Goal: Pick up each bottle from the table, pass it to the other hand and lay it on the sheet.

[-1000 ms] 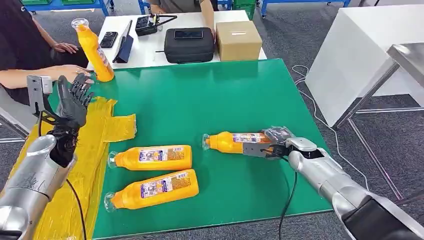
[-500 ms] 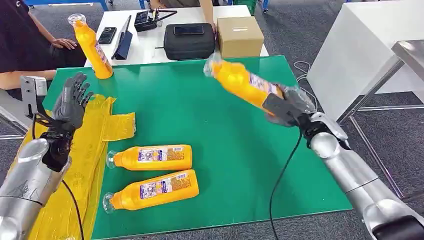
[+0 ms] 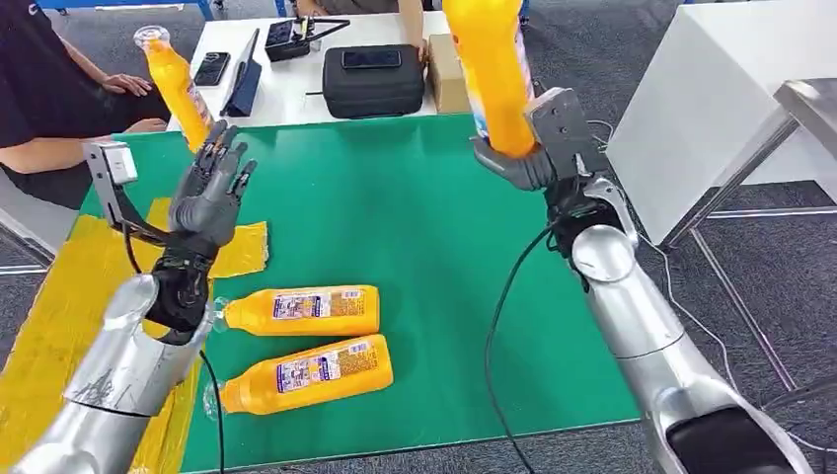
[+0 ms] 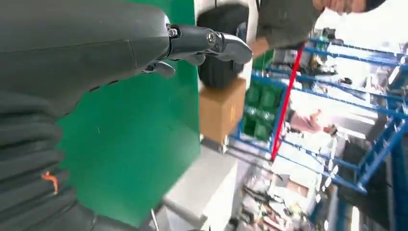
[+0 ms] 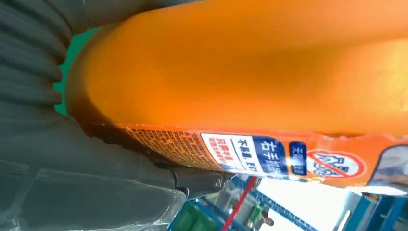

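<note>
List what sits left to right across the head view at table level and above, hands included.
Yellow sheet → standing bottle → left hand → black case → held bottle → right hand.

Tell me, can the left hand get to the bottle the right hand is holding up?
Probably yes. The left hand is raised, fingers apart and holding nothing; only open space above the table separates it from the bottle in the right hand.
</note>
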